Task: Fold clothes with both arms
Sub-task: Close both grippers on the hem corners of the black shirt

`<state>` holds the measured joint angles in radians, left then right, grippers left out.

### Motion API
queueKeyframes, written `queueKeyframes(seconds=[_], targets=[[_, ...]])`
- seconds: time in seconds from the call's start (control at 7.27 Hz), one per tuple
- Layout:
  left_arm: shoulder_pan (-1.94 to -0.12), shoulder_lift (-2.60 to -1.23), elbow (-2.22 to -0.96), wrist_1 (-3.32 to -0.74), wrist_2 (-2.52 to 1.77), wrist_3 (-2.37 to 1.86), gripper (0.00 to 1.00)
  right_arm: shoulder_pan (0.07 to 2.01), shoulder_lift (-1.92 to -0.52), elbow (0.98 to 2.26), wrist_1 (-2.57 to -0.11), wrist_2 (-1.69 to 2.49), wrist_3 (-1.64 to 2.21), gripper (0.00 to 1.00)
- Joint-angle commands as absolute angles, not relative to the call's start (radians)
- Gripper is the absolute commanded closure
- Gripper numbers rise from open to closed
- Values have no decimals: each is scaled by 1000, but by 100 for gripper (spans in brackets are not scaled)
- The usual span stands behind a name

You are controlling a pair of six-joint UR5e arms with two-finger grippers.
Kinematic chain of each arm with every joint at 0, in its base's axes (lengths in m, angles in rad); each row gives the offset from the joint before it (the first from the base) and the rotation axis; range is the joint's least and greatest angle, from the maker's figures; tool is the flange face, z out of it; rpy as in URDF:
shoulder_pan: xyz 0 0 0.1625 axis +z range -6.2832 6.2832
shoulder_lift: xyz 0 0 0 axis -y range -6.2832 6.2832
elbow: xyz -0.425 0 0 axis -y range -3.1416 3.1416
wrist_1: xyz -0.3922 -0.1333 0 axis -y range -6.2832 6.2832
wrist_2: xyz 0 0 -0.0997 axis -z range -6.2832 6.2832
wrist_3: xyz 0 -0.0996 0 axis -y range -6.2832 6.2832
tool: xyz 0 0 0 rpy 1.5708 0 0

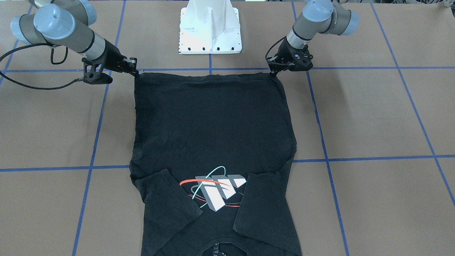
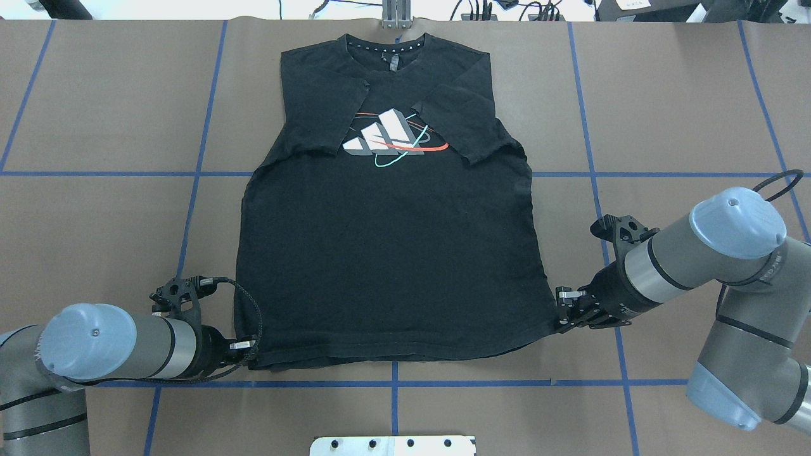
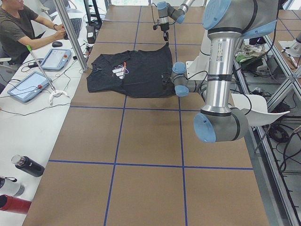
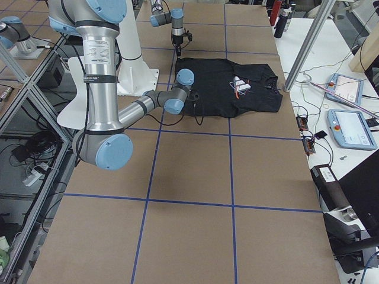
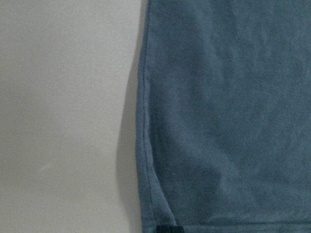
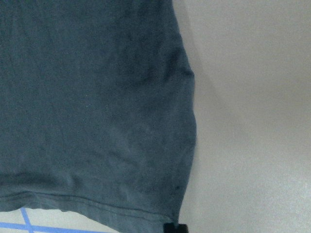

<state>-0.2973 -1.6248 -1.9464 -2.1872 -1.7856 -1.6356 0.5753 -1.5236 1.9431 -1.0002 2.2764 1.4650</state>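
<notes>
Corners nearest me are pinched shut in my left gripper [image 2: 248, 353] and right gripper [image 2: 562, 315], so the shirt [image 2: 393, 253], flat between them and logo up, should fold over evenly.

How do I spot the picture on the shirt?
On the brown table with blue lines lies a black T-shirt. Between the folded-in sleeves is the logo: white-grey bars ringed by red and cyan loops, the shirt's only colour.

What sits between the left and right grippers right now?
Only the bottom hem of the T-shirt: it runs straight from the left gripper to the right gripper, a corner at each. The overhead view shows it best.
</notes>
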Motion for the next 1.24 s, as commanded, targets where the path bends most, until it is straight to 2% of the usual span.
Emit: queueKeyframes(seconds=[0.0, 0.41, 0.69, 1.1], targets=[[-302, -1620, -1953, -2186, -1786, -1635, 37, 575, -1523, 1942, -1000, 2276, 1465, 100], [-302, -1621, -1954, -2163, -1784, -1635, 38, 575, -1523, 1940, -1000, 2276, 1462, 100], [-302, -1624, -1962, -2163, -1784, -1637, 44, 577, -1523, 1939, -1000, 2276, 1459, 100], [-301, -1617, -1960, -2161, -1784, -1635, 44, 575, -1523, 1939, -1000, 2276, 1457, 100]])
